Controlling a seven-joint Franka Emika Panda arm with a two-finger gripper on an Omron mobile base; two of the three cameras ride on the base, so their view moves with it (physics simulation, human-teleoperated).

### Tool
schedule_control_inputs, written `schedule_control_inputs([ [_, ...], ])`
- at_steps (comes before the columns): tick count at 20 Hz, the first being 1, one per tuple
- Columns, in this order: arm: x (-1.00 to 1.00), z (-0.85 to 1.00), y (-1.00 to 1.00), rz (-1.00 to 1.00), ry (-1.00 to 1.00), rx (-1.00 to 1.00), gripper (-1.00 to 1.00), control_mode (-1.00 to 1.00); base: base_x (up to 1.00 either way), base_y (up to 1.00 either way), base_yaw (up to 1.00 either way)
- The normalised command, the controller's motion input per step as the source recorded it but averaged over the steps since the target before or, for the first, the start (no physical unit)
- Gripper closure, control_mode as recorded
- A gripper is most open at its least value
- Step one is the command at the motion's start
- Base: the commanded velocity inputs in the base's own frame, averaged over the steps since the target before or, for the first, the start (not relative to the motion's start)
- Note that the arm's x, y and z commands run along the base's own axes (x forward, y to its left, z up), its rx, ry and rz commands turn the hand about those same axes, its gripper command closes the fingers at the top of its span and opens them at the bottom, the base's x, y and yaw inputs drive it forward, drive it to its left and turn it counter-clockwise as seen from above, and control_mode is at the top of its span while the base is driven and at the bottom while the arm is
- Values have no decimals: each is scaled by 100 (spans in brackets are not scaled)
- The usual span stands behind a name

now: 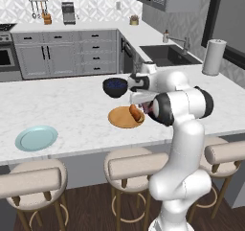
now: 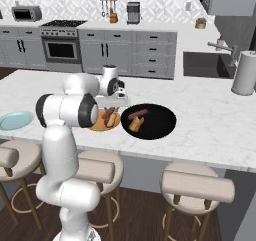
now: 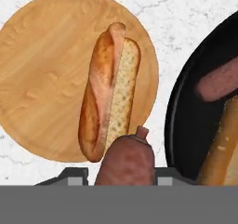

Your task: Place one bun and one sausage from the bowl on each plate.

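One sausage sits clamped in my gripper above the wooden plate, where a split bun already lies. I should lower gently and release beside the bun, toward the plate's middle. At three o'clock, the black bowl holds another sausage and bun; the blue-green plate waits well apart, nothing blocking.

In the hand view the black bowl runs off the right edge, so its sausage and bun are cut short. The sausage in the jaws has its lower end hidden. From the left base view the arm hides that bowl.
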Motion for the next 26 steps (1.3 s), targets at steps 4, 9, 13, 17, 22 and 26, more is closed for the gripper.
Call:
schedule_control_inputs([
  [4,0,0,100,1,2,0,100,-100,0,0,0],
  [9,0,-8,60,7,2,2,100,-100,0,0,0],
  [13,29,-47,14,11,0,0,100,-100,0,0,0],
  [17,51,-64,0,12,0,0,100,-100,0,0,0],
  [22,24,-27,1,2,0,0,100,-100,0,0,0],
  [26,6,-5,5,-1,-8,0,100,-100,0,0,0],
])
